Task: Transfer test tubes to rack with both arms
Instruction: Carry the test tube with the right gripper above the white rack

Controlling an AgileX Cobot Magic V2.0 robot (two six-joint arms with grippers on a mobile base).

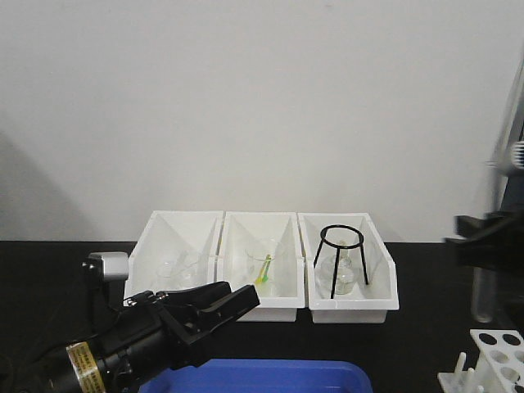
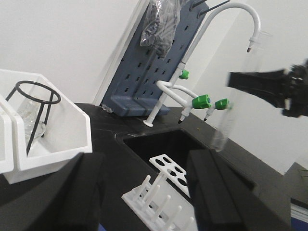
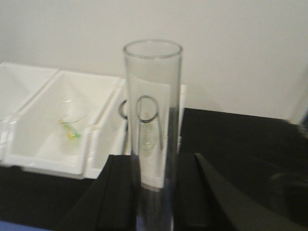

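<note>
A clear glass test tube stands upright between my right gripper's jaws, which are shut on its lower part. From the front, the right gripper hangs at the right edge with the tube reaching down toward the white rack in the bottom right corner. The tube's tip is above the rack's holes. My left gripper is at the lower left, open and empty. In its wrist view the rack shows between the open fingers, with the tube and right gripper beyond.
Three white bins line the back of the black table; the right one holds a black wire tripod over a flask. A blue tray lies at the front edge. A white faucet, a sink and a grey pegboard stand past the rack.
</note>
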